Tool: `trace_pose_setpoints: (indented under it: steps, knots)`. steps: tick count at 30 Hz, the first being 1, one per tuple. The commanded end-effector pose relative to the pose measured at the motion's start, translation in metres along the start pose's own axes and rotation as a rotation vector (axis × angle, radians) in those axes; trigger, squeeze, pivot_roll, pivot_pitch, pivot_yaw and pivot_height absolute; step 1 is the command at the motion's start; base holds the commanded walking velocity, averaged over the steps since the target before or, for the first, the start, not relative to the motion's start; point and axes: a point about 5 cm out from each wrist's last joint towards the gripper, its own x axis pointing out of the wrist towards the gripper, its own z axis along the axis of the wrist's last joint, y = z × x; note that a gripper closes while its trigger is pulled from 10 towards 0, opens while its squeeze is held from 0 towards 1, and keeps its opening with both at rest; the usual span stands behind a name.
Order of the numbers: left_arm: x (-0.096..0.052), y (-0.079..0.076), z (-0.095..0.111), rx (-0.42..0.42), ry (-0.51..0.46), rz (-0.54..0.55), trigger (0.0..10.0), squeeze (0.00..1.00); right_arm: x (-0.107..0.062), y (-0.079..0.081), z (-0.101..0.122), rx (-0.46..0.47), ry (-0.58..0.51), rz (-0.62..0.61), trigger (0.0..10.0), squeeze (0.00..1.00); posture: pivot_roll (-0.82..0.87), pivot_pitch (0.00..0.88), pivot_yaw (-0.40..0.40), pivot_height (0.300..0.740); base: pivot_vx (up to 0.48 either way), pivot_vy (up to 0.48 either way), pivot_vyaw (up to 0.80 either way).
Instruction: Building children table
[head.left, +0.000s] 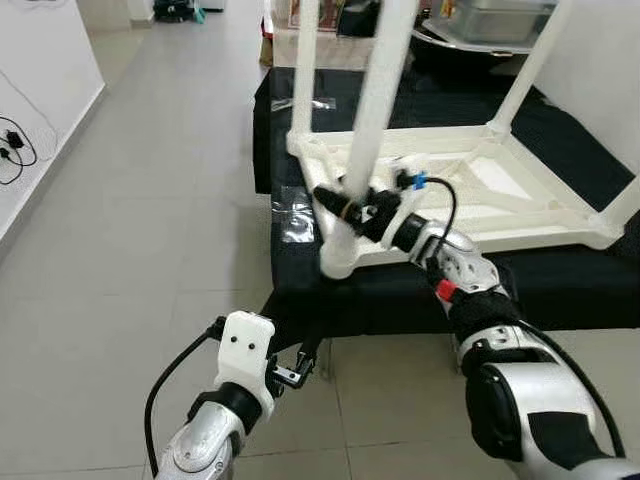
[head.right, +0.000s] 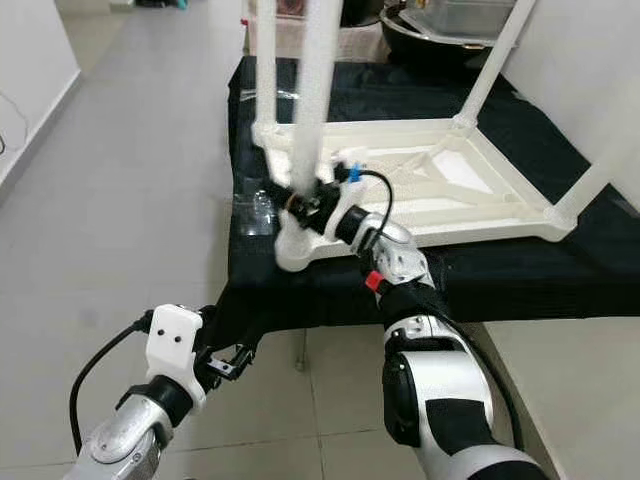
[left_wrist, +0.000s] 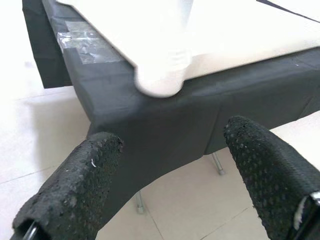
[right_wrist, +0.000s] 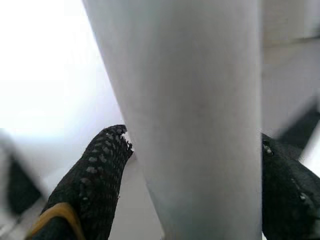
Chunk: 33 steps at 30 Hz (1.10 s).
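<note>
A white children's table (head.left: 520, 215) lies upside down on a black-covered platform (head.left: 560, 285), its legs pointing up. My right gripper (head.left: 348, 205) is shut on the near-left table leg (head.left: 385, 90) just above its corner socket (head.left: 338, 262). In the right wrist view the leg (right_wrist: 195, 115) stands between the two black fingers (right_wrist: 95, 175), which press on both its sides. My left gripper (left_wrist: 172, 145) hangs low in front of the platform, below that corner, open with nothing between its fingers (left_wrist: 80, 185).
Clear plastic tape (head.left: 295, 215) lies on the cloth beside the table corner. A metal tray (head.left: 500, 20) and boxes stand behind the platform. Cables (head.left: 15, 150) hang on the white wall at the left. Grey tiled floor (head.left: 150, 200) stretches to the left.
</note>
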Motion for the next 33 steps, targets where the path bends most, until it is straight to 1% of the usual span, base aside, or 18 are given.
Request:
trace_pose_setpoints:
  steps: [1,3,4,5,9,10,12,13,14,15,16,19,22,26,27,28,29,33]
  knots:
    - [-0.001,-0.001,-0.005,-0.015,0.026,0.006,10.0,0.0,0.013,0.011,-0.005,-0.04,0.049,0.081,10.0,0.0,0.09,0.108,-0.112,0.74,0.0,0.0,0.0]
    - [-0.001,-0.001,-0.005,-0.016,0.026,0.006,10.0,0.0,0.016,0.012,-0.005,-0.053,0.049,0.082,10.0,0.0,0.09,0.108,-0.112,0.74,0.0,0.0,0.0]
    - [-0.001,-0.002,-0.005,-0.016,0.025,0.005,10.0,0.0,0.019,0.009,-0.005,-0.085,0.051,0.02,1.5,0.0,0.09,0.111,-0.112,0.74,0.0,0.0,0.0]
    - [-0.001,-0.002,-0.005,-0.016,0.024,0.005,10.0,0.0,0.021,0.008,-0.004,-0.103,0.051,-0.018,0.0,0.0,0.08,0.112,-0.111,0.74,0.0,0.0,0.0]
    - [0.0,-0.002,-0.005,-0.022,0.026,0.004,10.0,0.0,0.013,-0.018,0.005,-0.158,0.022,-0.45,0.0,0.0,0.09,0.112,-0.112,0.74,0.0,0.0,0.0]
    - [0.0,-0.002,-0.005,-0.022,0.026,0.004,10.0,0.0,0.013,-0.018,0.005,-0.158,0.022,-0.45,0.0,0.0,0.09,0.112,-0.112,0.74,0.0,0.0,0.0]
    - [0.0,-0.002,-0.005,-0.022,0.026,0.004,10.0,0.0,0.003,-0.029,0.007,-0.178,0.019,-0.634,0.0,0.0,0.08,0.112,-0.112,0.74,0.0,0.0,0.0]
    - [0.0,-0.002,-0.005,-0.022,0.026,0.004,10.0,0.0,-0.005,-0.036,0.008,-0.161,0.011,-0.747,0.0,0.0,0.08,0.112,-0.112,0.74,0.0,0.0,0.0]
    - [0.0,-0.002,-0.005,-0.022,0.026,0.004,10.0,0.0,-0.005,-0.036,0.008,-0.161,0.011,-0.747,0.0,0.0,0.08,0.112,-0.112,0.74,0.0,0.0,0.0]
    - [0.0,-0.002,-0.005,-0.022,0.027,0.003,10.0,0.0,-0.017,-0.044,0.004,-0.123,0.004,-0.906,0.0,0.0,0.08,0.112,-0.109,0.74,0.0,0.0,0.0]
    - [0.0,-0.002,-0.005,-0.022,0.027,0.003,10.0,0.0,-0.017,-0.044,0.004,-0.123,0.004,-0.906,0.0,0.0,0.08,0.112,-0.109,0.74,0.0,0.0,0.0]
    - [0.0,-0.002,-0.006,-0.021,0.028,-0.001,10.0,0.0,-0.042,-0.048,-0.018,-0.061,0.018,-1.249,0.0,0.0,0.07,0.112,-0.107,0.74,0.0,0.0,0.0]
    - [0.0,-0.002,-0.006,-0.02,0.028,-0.002,10.0,0.0,-0.044,-0.045,-0.024,-0.049,0.018,-1.293,0.0,0.0,0.08,0.111,-0.106,0.74,0.0,0.0,0.0]
    - [0.0,-0.001,-0.006,-0.017,0.028,0.001,10.0,0.0,-0.032,-0.032,-0.034,-0.017,0.006,-1.325,0.0,0.0,0.08,0.11,-0.105,0.74,0.0,0.0,0.0]
    - [0.0,-0.001,-0.006,-0.016,0.028,0.002,10.0,0.0,-0.01,-0.02,-0.031,-0.004,-0.059,-1.203,10.0,0.0,0.08,0.109,-0.105,0.74,0.0,0.0,0.0]
    - [0.0,-0.001,-0.006,-0.016,0.028,0.002,10.0,0.0,-0.01,-0.02,-0.031,-0.004,-0.059,-1.203,10.0,0.0,0.08,0.109,-0.105,0.74,0.0,0.0,0.0]
    - [0.0,-0.001,-0.006,-0.016,0.028,0.002,10.0,0.0,0.001,-0.015,-0.019,-0.04,-0.123,-1.092,10.0,1.0,0.08,0.109,-0.105,0.74,0.0,0.0,0.0]
    - [0.0,-0.001,-0.006,-0.017,0.028,0.002,10.0,0.0,0.003,-0.014,-0.008,-0.095,-0.165,-1.027,10.0,1.0,0.08,0.099,-0.106,0.74,0.0,0.0,0.0]
